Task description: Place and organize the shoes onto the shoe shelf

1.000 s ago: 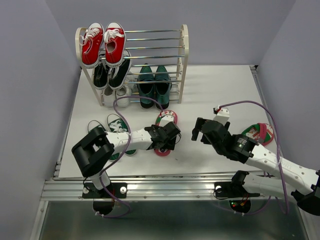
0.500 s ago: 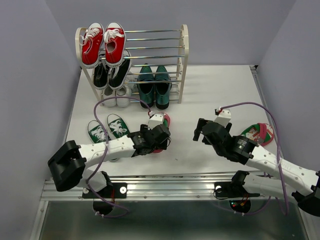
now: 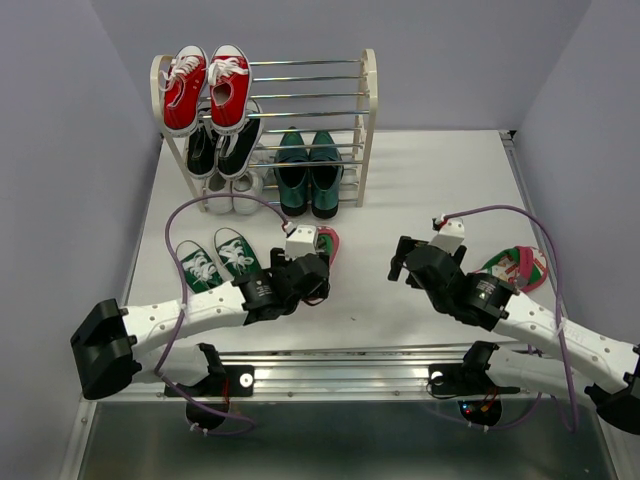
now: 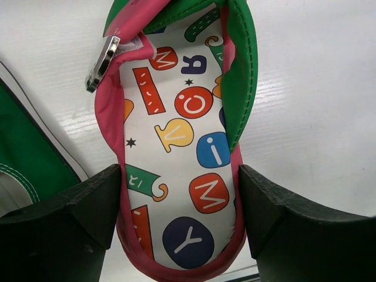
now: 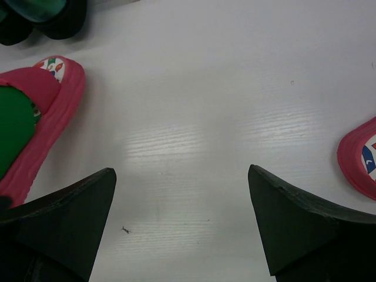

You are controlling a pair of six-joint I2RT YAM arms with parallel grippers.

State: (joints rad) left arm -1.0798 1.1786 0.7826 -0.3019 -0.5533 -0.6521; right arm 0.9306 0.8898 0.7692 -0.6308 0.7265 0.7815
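On the shoe shelf [image 3: 370,85], the loafers [image 3: 292,172] are done; green sneakers [image 3: 238,252] and one flip-flop [image 3: 520,268] lie on the table [image 3: 430,180], the other flip-flop [image 4: 176,141] seemingly clamped in the left gripper [image 4: 179,194], the right gripper [image 5: 181,176] spread empty.

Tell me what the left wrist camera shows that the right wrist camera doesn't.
Only the left wrist view: the lettered footbed of the held flip-flop, pinched by the left hand, a metal tag on its strap, and the edge of a green sneaker. Only the right wrist view: the right hand open over bare table, the heels of the green loafers at top left, and the rim of the second flip-flop at right. Both: the held flip-flop and the white table.
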